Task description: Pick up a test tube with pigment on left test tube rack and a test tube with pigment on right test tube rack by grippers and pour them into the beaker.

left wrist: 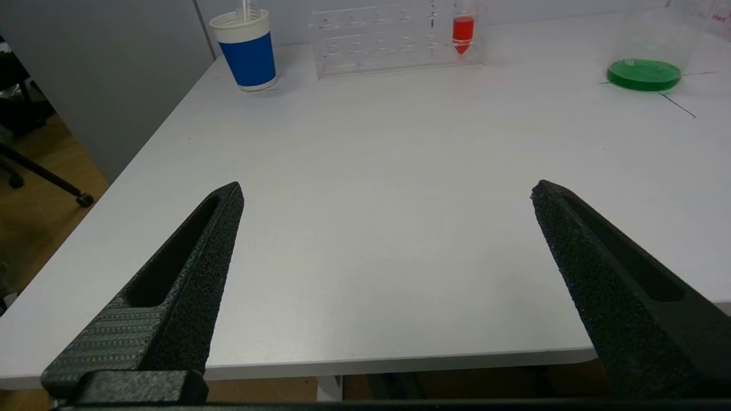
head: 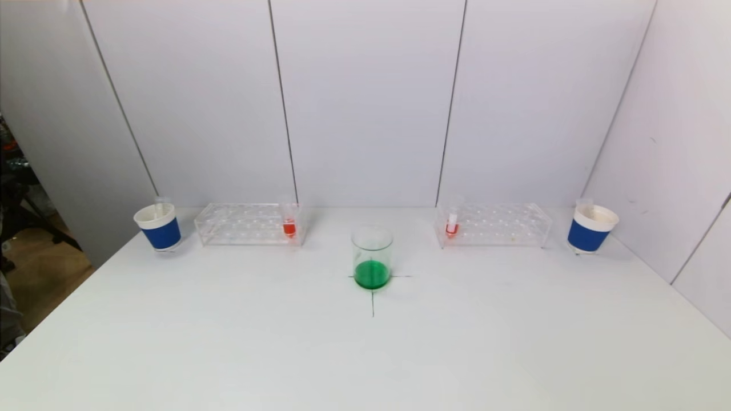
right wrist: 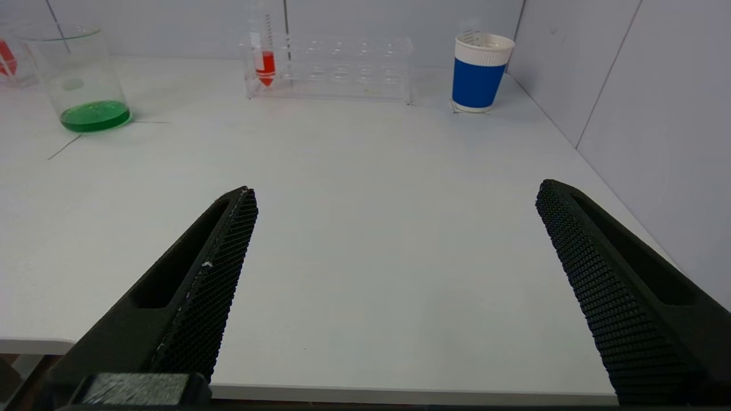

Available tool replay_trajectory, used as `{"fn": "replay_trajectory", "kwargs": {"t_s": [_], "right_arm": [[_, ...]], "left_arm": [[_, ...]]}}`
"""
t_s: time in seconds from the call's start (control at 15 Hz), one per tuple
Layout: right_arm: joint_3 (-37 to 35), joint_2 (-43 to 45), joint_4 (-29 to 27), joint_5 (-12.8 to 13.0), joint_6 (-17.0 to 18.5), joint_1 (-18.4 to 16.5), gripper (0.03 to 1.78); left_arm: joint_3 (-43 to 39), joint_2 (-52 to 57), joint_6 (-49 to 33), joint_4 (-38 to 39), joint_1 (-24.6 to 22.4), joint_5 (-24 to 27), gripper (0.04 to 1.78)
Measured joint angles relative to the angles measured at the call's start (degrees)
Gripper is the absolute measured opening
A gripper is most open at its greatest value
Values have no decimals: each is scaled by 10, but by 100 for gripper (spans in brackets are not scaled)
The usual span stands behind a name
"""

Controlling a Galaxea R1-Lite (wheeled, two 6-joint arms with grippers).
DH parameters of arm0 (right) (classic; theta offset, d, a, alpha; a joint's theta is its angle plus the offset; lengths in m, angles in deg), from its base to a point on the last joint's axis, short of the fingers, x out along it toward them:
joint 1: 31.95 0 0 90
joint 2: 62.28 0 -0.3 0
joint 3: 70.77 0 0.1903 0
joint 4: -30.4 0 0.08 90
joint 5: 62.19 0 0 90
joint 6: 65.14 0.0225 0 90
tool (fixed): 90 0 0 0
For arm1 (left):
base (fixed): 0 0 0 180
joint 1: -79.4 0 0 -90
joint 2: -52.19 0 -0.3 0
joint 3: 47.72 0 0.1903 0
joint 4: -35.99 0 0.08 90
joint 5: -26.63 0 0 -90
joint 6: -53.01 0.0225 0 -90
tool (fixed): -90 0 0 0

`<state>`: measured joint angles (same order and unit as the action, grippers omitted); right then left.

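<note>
The left gripper [left wrist: 387, 191] hangs over the near edge of the white table [head: 228, 342], its two black fingers [left wrist: 194, 268] spread wide with nothing between them but bare tabletop; the right gripper [right wrist: 395, 191] sits the same way at the near edge on the robot's right, jaws fully apart and holding nothing. Neither arm shows in the head view. Well ahead of the left gripper, at the far side of the table, stands the clear left test tube rack [head: 248, 224], and in its end nearest the centre an upright test tube [head: 289, 224] with red pigment in its tip. Just beyond the rack's outer end is a blue and white paper cup [head: 159, 226] with a tube standing in it. At the table's middle, on a drawn cross, stands the glass beaker [head: 372, 258] with green liquid in its bottom. Further right the right test tube rack [head: 494, 225] holds a second tube of red pigment [head: 452, 224] at its inner end, and another blue and white cup [head: 591, 229] stands past its outer end
</note>
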<state>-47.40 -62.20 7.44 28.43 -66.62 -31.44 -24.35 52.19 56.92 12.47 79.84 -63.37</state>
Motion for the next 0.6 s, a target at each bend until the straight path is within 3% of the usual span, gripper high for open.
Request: {"fn": "replay_trajectory", "kwargs": {"t_s": [0.6], "right_arm": [[0,0,1,0,3,0,177]], "left_arm": [[0,0,0,0,0,0,176]]}}
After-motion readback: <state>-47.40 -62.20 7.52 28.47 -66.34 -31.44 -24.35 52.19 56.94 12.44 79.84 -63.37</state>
